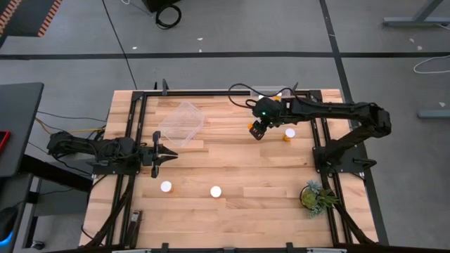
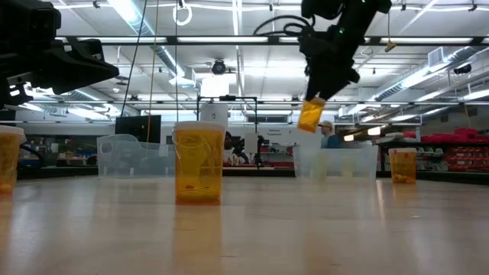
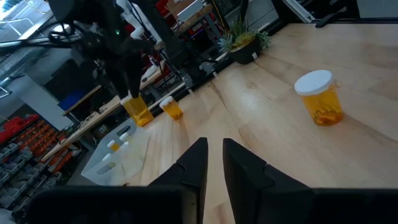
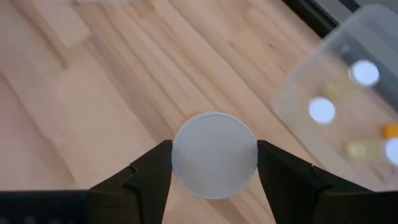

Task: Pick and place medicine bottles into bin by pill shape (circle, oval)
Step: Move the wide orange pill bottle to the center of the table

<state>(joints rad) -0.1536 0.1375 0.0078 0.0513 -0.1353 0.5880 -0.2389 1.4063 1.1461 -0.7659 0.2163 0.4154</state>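
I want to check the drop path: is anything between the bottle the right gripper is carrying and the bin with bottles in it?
Nothing visible is. The right gripper holds the medicine bottle in the air, and only bare table lies between it and the bin.

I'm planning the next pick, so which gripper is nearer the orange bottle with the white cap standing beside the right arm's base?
Right. The right gripper, holding another bottle, hangs just left of the orange white-capped bottle; the left gripper waits, slightly open, far across the table.

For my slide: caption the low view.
Right gripper holds a bottle above the table; another bottle stands in front.
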